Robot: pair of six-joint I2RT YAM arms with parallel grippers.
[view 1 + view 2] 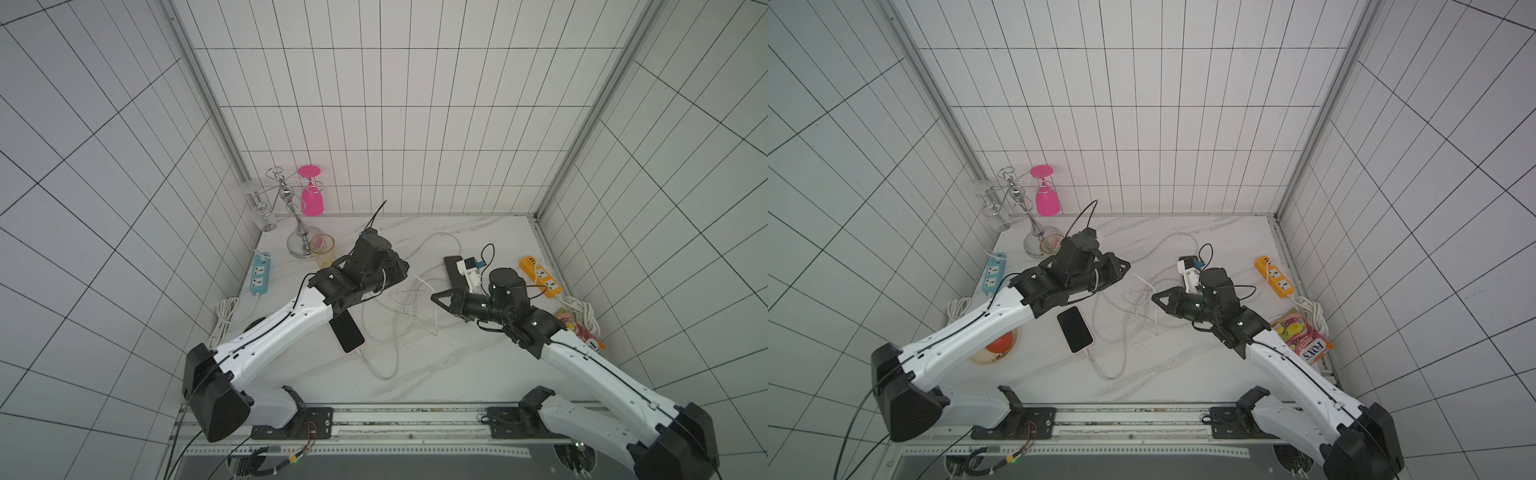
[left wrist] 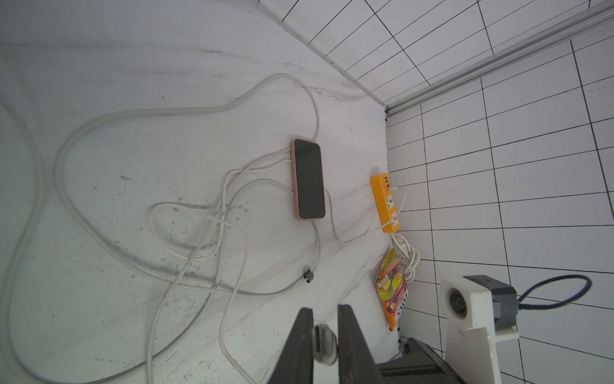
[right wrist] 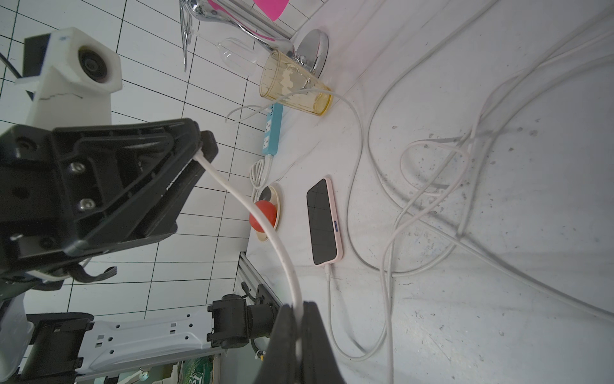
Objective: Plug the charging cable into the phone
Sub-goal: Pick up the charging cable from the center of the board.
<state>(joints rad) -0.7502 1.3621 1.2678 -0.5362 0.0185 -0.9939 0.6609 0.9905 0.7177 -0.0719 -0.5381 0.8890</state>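
Note:
A short stretch of the white charging cable [image 3: 290,266] hangs in the air between my two grippers. Its plug end [image 2: 324,339] sits between the fingers of my left gripper [image 2: 325,311], which is shut on it above the table's middle [image 1: 405,266]. My right gripper [image 3: 299,306] is shut on the cable a little further along [image 1: 434,297]. One pink-cased phone [image 2: 308,179] lies screen up near the right arm, partly hidden in a top view [image 1: 451,271]. Another phone [image 1: 1074,329] lies near the left arm with a cable in its end [image 3: 324,222].
Loose white cables [image 1: 407,307] tangle across the marble table between the arms. An orange power strip [image 1: 540,276] and a candy bag [image 1: 1300,336] lie at the right edge. A blue power strip [image 1: 259,276], glass rack [image 1: 291,208], amber tumbler [image 1: 322,249] and bowl [image 1: 998,347] stand at the left.

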